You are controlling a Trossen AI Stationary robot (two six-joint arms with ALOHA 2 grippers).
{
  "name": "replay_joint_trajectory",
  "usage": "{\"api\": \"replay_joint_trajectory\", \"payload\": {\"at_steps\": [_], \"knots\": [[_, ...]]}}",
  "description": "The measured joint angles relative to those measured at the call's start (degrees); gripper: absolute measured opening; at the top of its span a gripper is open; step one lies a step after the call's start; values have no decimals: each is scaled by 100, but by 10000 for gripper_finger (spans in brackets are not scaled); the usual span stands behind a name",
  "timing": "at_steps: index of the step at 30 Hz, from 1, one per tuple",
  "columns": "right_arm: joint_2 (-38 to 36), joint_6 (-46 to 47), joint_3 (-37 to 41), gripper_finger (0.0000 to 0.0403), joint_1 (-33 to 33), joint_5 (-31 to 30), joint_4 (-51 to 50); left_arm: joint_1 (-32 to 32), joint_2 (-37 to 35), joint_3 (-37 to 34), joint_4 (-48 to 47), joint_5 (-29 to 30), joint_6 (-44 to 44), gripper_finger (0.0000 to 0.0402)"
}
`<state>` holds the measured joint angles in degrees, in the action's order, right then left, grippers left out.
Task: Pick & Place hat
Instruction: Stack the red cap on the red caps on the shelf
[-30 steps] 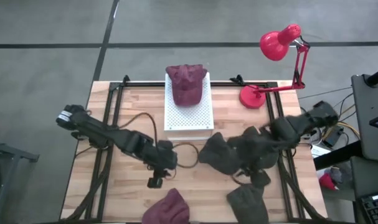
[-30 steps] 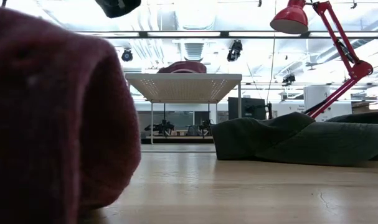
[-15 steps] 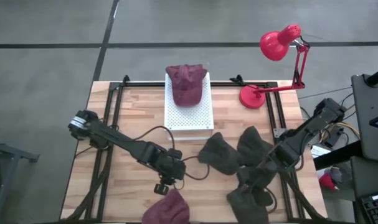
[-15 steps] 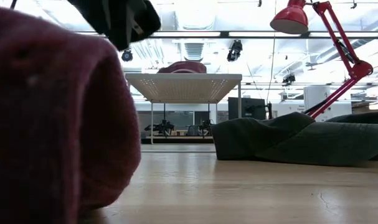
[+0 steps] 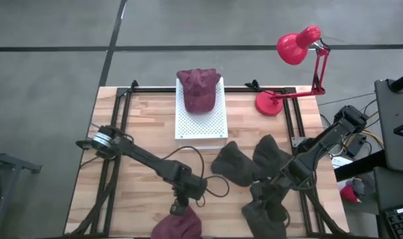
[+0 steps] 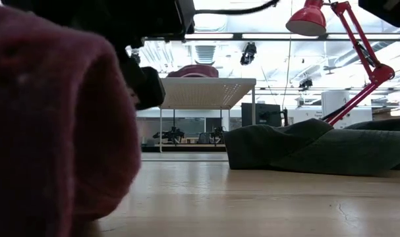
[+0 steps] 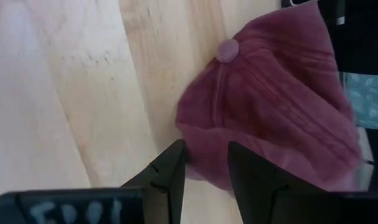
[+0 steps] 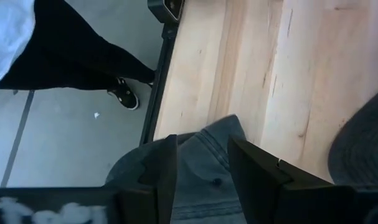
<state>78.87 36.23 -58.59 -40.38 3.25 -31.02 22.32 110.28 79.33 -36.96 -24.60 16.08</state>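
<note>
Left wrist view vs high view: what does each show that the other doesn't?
Only the left wrist view: the left gripper open, fingers straddling the maroon hat's edge, and its top button. Only the high view: the right gripper over the dark hats, another maroon hat on the white stand, the red lamp. Both: the maroon hat on the wooden table.

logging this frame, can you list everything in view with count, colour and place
maroon hats: 2, one on the white stand, one at the table's front edge
dark grey hats: 3, right half, two mid-table, one at the front edge
stand: 1, white, rear centre
lamp: 1, red, rear right
table: 1, light wood
person: 1, dark trousers, on the floor beside the table
left gripper: open over the front maroon hat
right gripper: open over the front grey hat
</note>
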Motion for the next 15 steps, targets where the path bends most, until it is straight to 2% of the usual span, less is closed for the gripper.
{"api": "replay_joint_trajectory", "payload": {"at_steps": [10,15], "knots": [[-7,-4,-97,131,0,20,6,-19,51,0,185,3,31,115],[-7,-37,-201,127,0,19,8,-27,125,-4,184,-205,71,115]]}}
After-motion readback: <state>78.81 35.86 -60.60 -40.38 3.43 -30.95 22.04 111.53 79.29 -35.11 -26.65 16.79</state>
